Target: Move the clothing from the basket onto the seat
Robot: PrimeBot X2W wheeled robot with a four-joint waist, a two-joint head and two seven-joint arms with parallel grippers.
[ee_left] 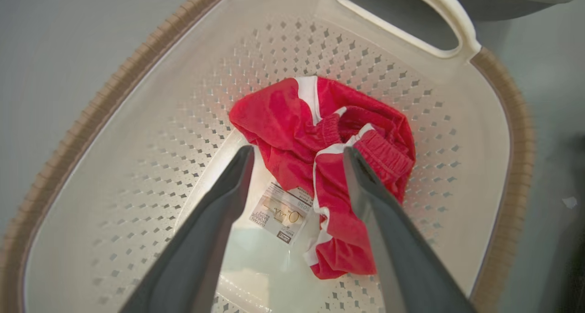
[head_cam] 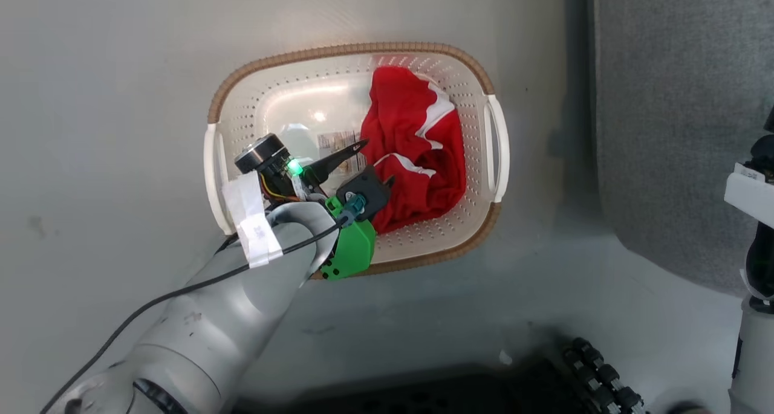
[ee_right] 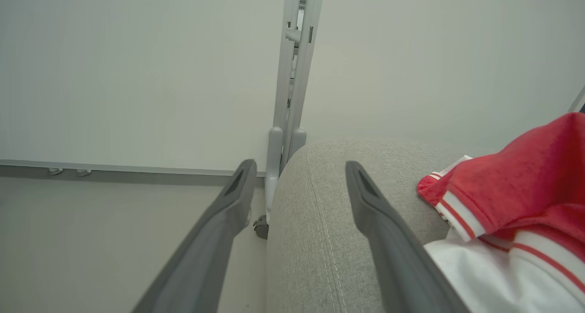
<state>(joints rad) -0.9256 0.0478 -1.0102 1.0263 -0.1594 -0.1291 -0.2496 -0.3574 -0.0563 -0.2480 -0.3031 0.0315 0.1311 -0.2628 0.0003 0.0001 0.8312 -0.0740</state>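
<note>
Clothing [ee_left: 292, 121], red and white, lies crumpled in the basket [ee_left: 137, 176], just ahead of the left gripper [ee_left: 298, 152], spread wide and empty. The right gripper [ee_right: 297, 167], likewise parted and empty, hangs over the seat [ee_right: 320, 240] beside another garment [ee_right: 516, 189].

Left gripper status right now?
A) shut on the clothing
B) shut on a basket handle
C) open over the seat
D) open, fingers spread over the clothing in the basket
D: the left wrist view shows the left gripper with fingers spread apart over the clothing inside the basket, gripping nothing.
</note>
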